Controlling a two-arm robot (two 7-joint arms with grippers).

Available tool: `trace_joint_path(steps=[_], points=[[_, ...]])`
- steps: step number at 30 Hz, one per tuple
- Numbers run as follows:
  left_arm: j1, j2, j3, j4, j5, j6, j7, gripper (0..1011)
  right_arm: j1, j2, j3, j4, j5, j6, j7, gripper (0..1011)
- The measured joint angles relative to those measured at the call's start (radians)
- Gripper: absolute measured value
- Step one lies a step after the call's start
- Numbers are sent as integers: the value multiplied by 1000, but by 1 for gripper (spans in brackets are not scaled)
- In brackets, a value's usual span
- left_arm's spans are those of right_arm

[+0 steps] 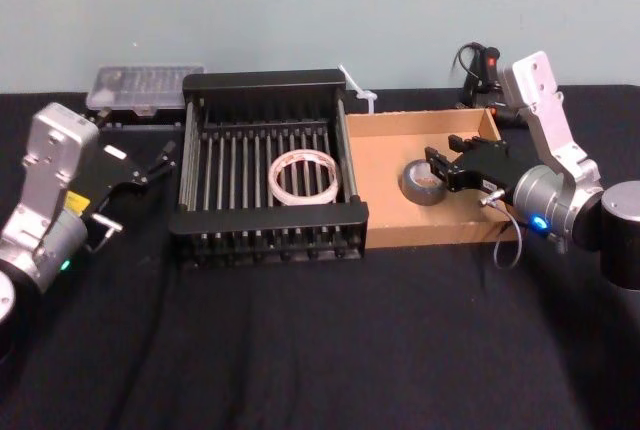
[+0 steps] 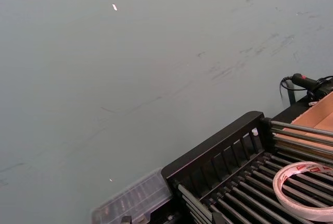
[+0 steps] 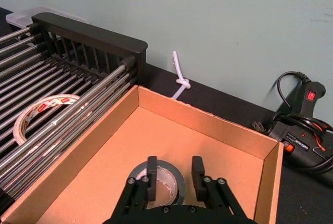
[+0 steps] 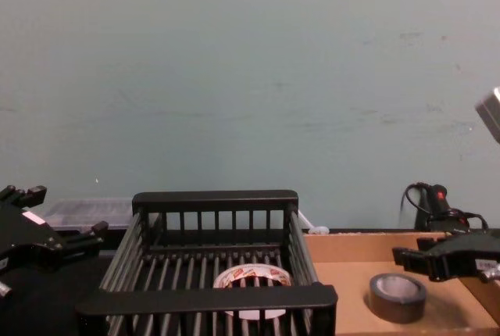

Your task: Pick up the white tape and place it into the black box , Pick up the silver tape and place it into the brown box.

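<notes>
On black tabletop [image 1: 300, 350] before pale wall [image 1: 300, 0]: white tape [image 1: 302, 176] in black box [image 1: 268, 165]; silver tape [image 1: 424, 182] in brown box [image 1: 400, 140], right gripper [image 1: 437, 167] spread above; left gripper [image 1: 160, 162] spread, idle.

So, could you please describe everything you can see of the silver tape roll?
The dull grey-silver roll of tape has a pale inner core around an open centre. It lies flat on the floor of the shallow tan cardboard tray, near the tray's middle and clear of its walls. The right tool is over it with its black fingers spread apart, one over the roll's core and one at its outer edge; whether they touch the roll cannot be told.
</notes>
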Motion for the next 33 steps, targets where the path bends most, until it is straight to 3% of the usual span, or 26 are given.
trace_joint_path(steps=[15, 19, 33], points=[[0, 0, 0, 0, 0, 0, 0, 1001, -2, 1, 0, -2, 1, -1, 0, 873], [0, 0, 0, 0, 0, 0, 0, 1001, -36, 19, 9, -45, 3, -2, 5, 969], [0, 0, 0, 0, 0, 0, 0, 1001, -162, 97, 12, -223, -3, -17, 35, 1002]])
